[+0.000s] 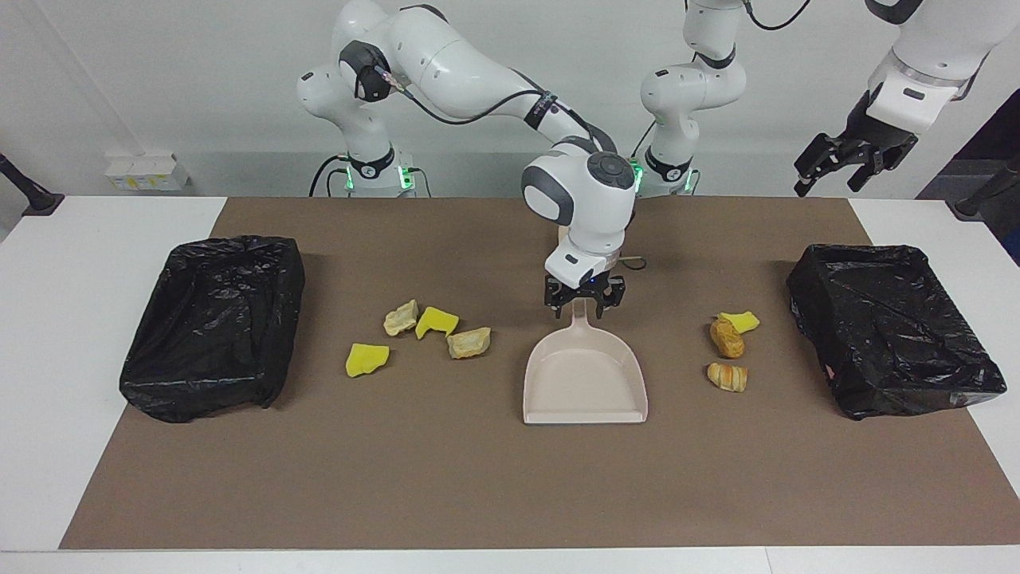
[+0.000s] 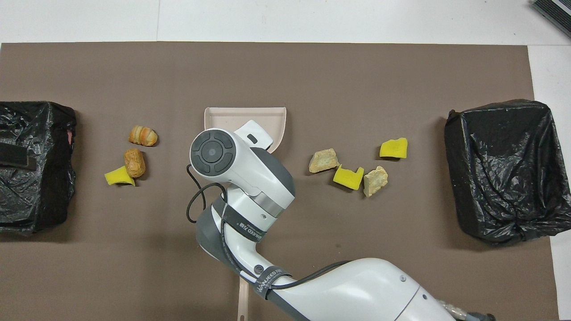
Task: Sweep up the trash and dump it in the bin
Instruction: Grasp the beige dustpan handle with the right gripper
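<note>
The right gripper [image 1: 582,301] straddles the beige plastic dustpan [image 1: 586,383] handle; whether it grips yet cannot be told. Off-centre closing could twist the dustpan. The left gripper [image 1: 845,163] waits open, raised.

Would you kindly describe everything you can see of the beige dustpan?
The dustpan is a pale beige, plastic-looking scoop with low side walls, a flat open lip and a slim handle. It lies flat on the brown mat at mid-table, empty, lip pointing away from the robots, handle toward them. The right end effector is down at the handle, its fingers on either side; whether they already grip cannot be told. Trash scraps lie on both sides of it, none touching.
</note>
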`<state>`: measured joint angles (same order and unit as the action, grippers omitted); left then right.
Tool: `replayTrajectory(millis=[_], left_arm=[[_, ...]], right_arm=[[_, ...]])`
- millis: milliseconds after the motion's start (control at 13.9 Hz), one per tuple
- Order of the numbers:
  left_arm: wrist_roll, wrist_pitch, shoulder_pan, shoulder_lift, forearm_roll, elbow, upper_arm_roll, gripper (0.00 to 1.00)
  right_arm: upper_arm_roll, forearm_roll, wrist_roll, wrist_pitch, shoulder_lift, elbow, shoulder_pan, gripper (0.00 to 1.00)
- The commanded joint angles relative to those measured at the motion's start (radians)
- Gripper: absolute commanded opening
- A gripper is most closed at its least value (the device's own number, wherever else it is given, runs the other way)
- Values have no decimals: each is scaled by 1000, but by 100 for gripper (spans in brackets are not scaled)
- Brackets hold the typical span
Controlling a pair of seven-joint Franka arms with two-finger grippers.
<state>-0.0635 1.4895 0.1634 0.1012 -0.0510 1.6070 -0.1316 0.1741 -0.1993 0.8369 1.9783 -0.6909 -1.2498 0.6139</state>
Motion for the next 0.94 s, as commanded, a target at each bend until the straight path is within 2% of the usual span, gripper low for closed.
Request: replayTrajectory(millis=[0, 72, 216, 504, 575, 863], left_arm=[[-9, -8, 4, 21, 3, 21, 0, 100], [-9, -8, 4, 20, 3, 21, -2, 100], [-9, -12, 4, 21, 3, 21, -2, 100], [-10, -38, -1, 25, 3, 22, -2, 100], [-10, -47, -1, 25, 3, 22, -2, 100], [-3, -49, -12, 28, 2, 27, -9, 100]], right_arm=[[7, 0, 7, 59, 16, -58, -3, 62], [7, 0, 7, 66, 22, -72, -3, 61], [22, 3, -5, 65, 24, -74, -6, 53], [35, 5, -4, 57, 30, -83, -11, 4], [35, 5, -5, 56, 33, -86, -9, 0], [36, 3, -79, 54, 79, -89, -32, 0]])
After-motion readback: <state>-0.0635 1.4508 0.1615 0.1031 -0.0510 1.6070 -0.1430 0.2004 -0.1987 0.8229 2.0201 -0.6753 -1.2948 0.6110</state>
